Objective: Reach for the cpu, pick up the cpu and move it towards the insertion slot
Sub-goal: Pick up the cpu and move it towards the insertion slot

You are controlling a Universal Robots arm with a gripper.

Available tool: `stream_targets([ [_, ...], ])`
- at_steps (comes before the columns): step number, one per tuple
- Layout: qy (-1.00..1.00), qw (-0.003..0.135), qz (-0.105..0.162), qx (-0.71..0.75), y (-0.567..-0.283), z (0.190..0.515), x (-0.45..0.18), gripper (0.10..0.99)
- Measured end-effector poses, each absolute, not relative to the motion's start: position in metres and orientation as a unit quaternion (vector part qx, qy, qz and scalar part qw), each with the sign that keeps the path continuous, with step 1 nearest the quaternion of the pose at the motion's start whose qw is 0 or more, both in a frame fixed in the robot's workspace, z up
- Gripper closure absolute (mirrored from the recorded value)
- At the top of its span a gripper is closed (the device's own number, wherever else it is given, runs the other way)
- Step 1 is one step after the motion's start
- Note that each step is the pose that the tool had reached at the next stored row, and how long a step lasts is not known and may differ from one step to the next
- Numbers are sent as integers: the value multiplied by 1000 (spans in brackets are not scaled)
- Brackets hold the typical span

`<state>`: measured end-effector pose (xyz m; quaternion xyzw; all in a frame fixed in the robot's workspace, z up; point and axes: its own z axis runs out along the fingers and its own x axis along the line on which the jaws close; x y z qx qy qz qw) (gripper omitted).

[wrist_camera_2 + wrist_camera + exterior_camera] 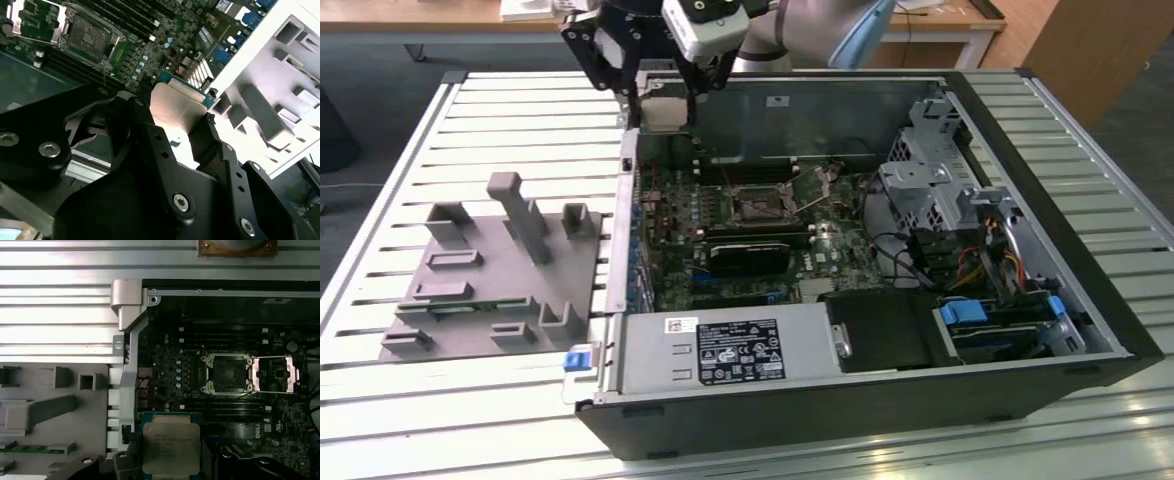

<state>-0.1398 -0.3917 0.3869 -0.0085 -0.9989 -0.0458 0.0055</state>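
Gripper [182, 132] is clamped on the cpu [171, 448], holding it up in the air over the case's edge. The insertion slot [227, 373] sits open on the green board, well apart from the chip.

The cpu [171, 446] has a smooth brushed-metal top with a dull sheen, the gripper [186, 131] is matt black metal with bright screws, the insertion slot [227, 373] has a shiny silver metal frame, and the fixture blocks [494, 270] look matt grey plastic
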Motion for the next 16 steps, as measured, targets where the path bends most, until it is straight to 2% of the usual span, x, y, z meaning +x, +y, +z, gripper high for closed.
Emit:
stream_targets([
  [16,-999,5,-46,-10,-384,387,-94,541],
])
